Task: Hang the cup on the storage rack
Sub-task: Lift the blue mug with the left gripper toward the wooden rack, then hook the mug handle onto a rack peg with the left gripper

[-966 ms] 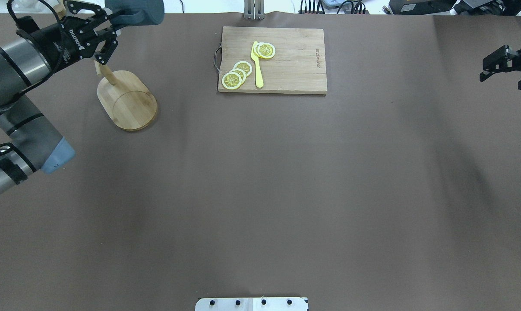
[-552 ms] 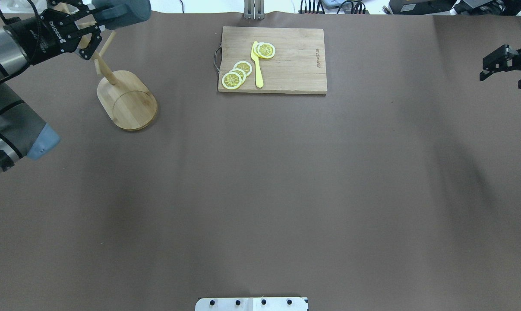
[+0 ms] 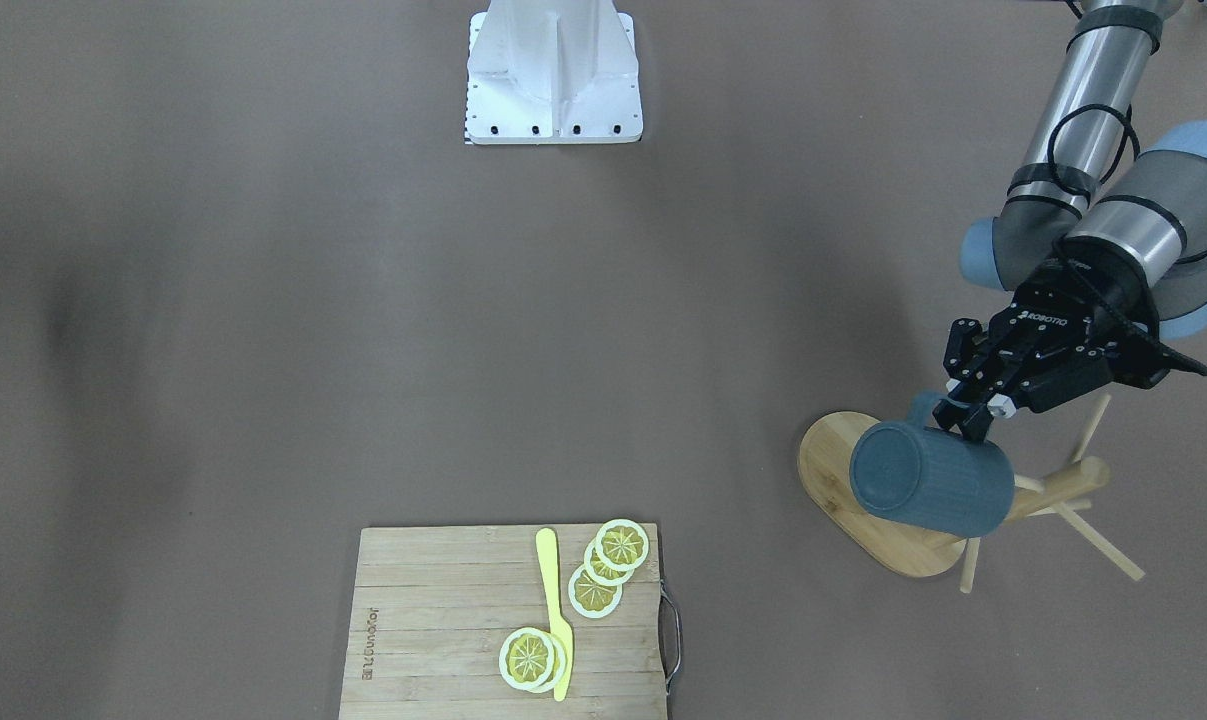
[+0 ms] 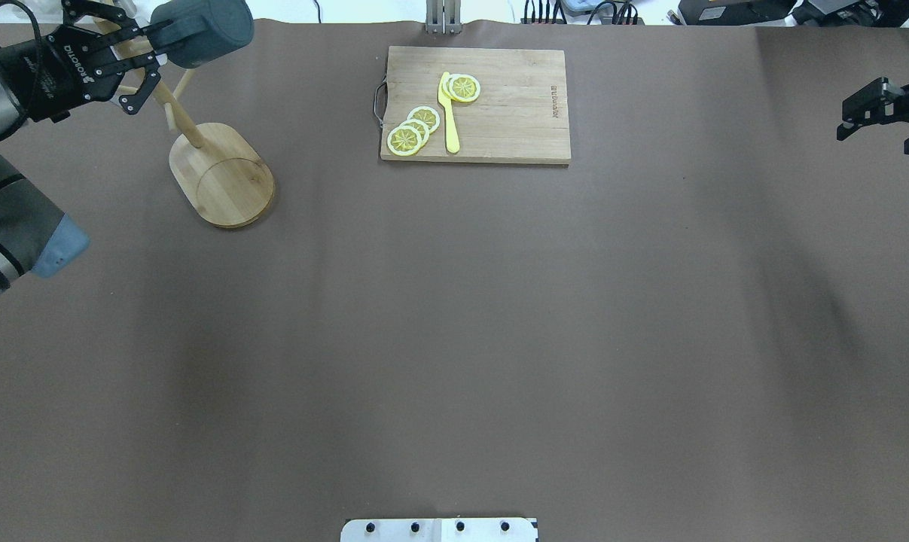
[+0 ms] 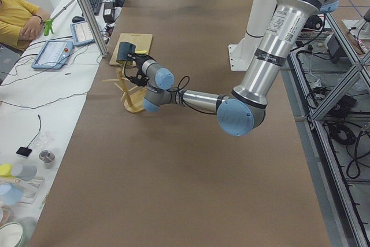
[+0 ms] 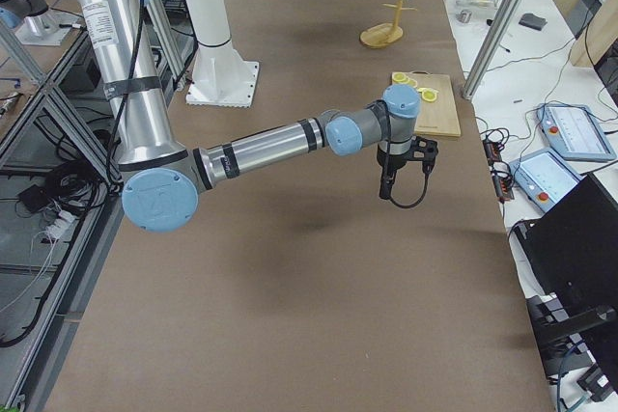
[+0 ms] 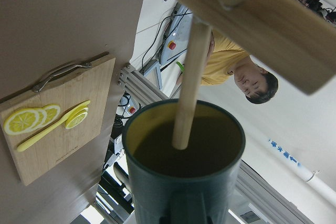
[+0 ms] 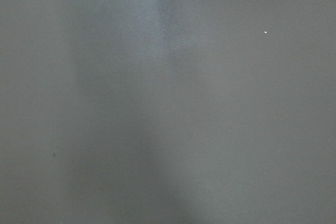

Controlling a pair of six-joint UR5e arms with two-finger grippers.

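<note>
The dark teal cup [image 3: 928, 480] lies on its side in the air over the bamboo storage rack [image 3: 833, 460], bottom toward the front-facing camera. My left gripper [image 3: 966, 415] is shut on its handle. From overhead the cup [image 4: 202, 31] sits at the far left table edge, beyond the rack's oval base [image 4: 224, 177], with the left gripper [image 4: 153, 53] beside it. In the left wrist view a peg [image 7: 191, 77] ends in front of the cup's yellowish mouth [image 7: 184, 145]; whether it is inside, I cannot tell. My right gripper [image 4: 876, 135] hangs open and empty at the far right.
A slatted wooden cutting board [image 4: 499, 105] with lemon slices [image 4: 413, 129] and a yellow knife [image 4: 449, 117] lies at the back middle. The robot's white base [image 3: 553, 70] is at the near edge. A person sits beyond the table's end [image 5: 20, 21].
My left gripper has moved leftward with the cup, bringing it from right of the rack's pegs to over them. The right arm has not moved.
</note>
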